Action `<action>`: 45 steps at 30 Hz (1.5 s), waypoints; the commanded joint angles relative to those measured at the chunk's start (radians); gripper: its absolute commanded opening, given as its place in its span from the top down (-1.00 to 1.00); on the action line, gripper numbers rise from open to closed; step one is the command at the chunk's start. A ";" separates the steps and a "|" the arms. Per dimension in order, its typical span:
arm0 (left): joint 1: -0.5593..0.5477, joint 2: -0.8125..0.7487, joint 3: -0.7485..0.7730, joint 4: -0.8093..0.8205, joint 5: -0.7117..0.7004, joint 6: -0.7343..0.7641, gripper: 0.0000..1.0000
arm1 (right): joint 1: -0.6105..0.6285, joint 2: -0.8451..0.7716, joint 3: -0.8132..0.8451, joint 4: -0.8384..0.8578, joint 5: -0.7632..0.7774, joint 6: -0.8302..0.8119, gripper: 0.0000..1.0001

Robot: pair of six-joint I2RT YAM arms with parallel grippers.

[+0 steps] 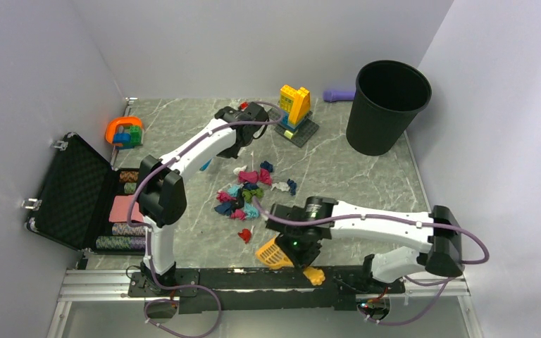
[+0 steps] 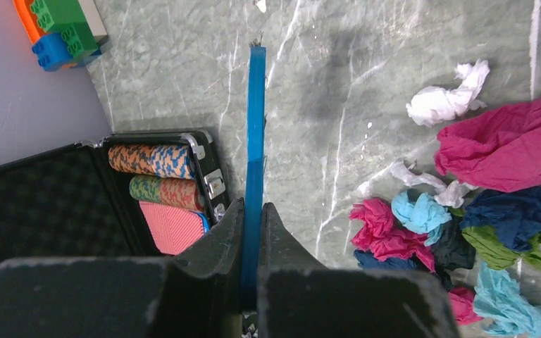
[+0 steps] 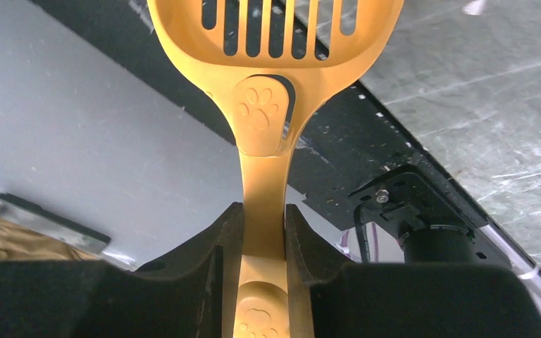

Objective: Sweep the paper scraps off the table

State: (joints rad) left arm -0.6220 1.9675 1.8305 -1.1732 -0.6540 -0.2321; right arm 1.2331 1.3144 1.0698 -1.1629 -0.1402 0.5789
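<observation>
Crumpled paper scraps (image 1: 246, 193) (magenta, teal, white) cluster on the table (image 1: 366, 183), a bin (image 1: 382, 130) beyond. Left gripper (image 2: 253, 215) pinches a blue brush (image 2: 256, 120), right gripper (image 3: 263, 222) a yellow scoop (image 3: 260, 113).

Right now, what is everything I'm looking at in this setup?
paper scraps: about a dozen; magenta, teal, dark blue, green, white, red; bunched mid-table
table: one; dark grey marble
bin: one; black; back right
purple object: one; beside the bin at the back wall, too small to identify
yellow-blue brick build: one; back centre
orange-green-blue brick build: one; back left
case: one; black, open; left edge
patterned rolls: several; inside the case
left gripper: shut on blue brush
right gripper: shut on yellow slotted scoop, near front edge
</observation>
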 commanded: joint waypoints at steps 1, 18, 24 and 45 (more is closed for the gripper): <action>0.000 -0.007 -0.021 -0.015 -0.046 -0.022 1.00 | 0.101 0.081 0.099 -0.072 0.009 0.000 1.00; -0.017 -0.174 -0.347 0.172 0.368 -0.068 1.00 | -0.003 0.381 0.272 0.027 0.022 -0.122 1.00; -0.044 -0.205 -0.392 0.194 0.469 -0.066 1.00 | -0.066 0.441 0.327 0.046 0.034 -0.177 1.00; -0.069 -0.270 -0.373 0.186 0.792 -0.011 1.00 | -0.135 0.493 0.213 0.312 0.205 -0.232 1.00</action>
State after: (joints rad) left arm -0.6777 1.7294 1.4437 -0.9924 -0.0051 -0.2478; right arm 1.1011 1.8355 1.3571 -0.9901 -0.0475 0.3458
